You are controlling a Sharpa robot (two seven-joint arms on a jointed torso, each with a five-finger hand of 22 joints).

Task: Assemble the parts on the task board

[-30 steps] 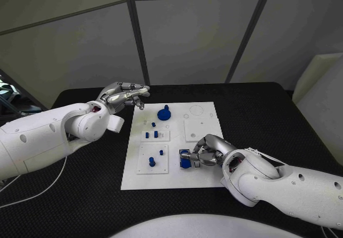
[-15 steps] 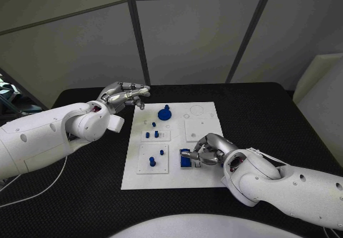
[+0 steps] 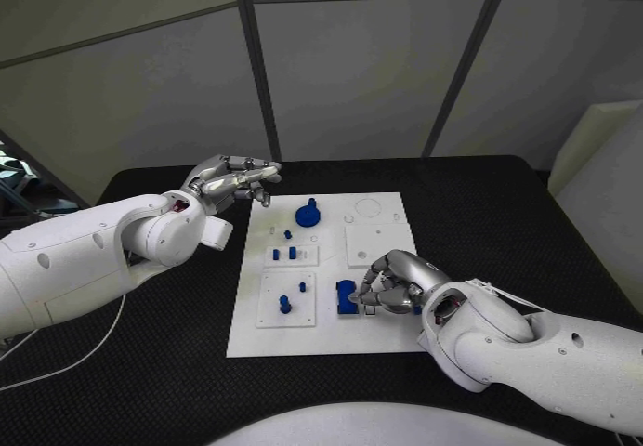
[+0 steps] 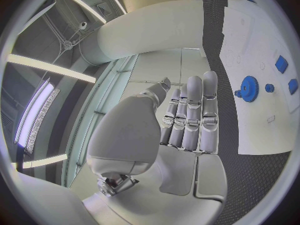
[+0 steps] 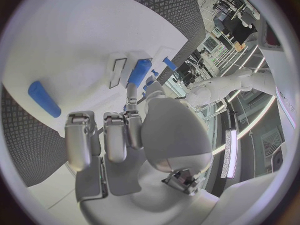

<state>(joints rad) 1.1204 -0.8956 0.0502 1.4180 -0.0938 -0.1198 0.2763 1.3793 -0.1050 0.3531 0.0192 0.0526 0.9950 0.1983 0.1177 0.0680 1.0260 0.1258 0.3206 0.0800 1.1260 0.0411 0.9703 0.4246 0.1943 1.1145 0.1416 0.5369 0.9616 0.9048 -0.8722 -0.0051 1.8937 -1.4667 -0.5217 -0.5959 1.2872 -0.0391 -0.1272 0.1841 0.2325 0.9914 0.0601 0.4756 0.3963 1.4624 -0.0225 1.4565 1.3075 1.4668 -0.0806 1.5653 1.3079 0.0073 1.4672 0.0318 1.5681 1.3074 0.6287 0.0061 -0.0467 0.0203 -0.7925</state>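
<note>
While the left hand (image 3: 230, 178) hangs off the board's far left corner over the black table (image 3: 161, 307), fingers held straight and close together with nothing in them, the work looks partly done. On the smooth white board (image 3: 302, 339), small blue pegs (image 3: 284, 302) stand upright in the left-hand blocks, and a toothed blue gear (image 3: 308, 215) sits near the far edge. The round holes (image 3: 364, 206) to its right look unfilled. The right hand (image 3: 391, 283) curls over a long blue block (image 3: 346, 295) near the board's middle; it seems to touch it, but I cannot tell whether it grips it.
</note>
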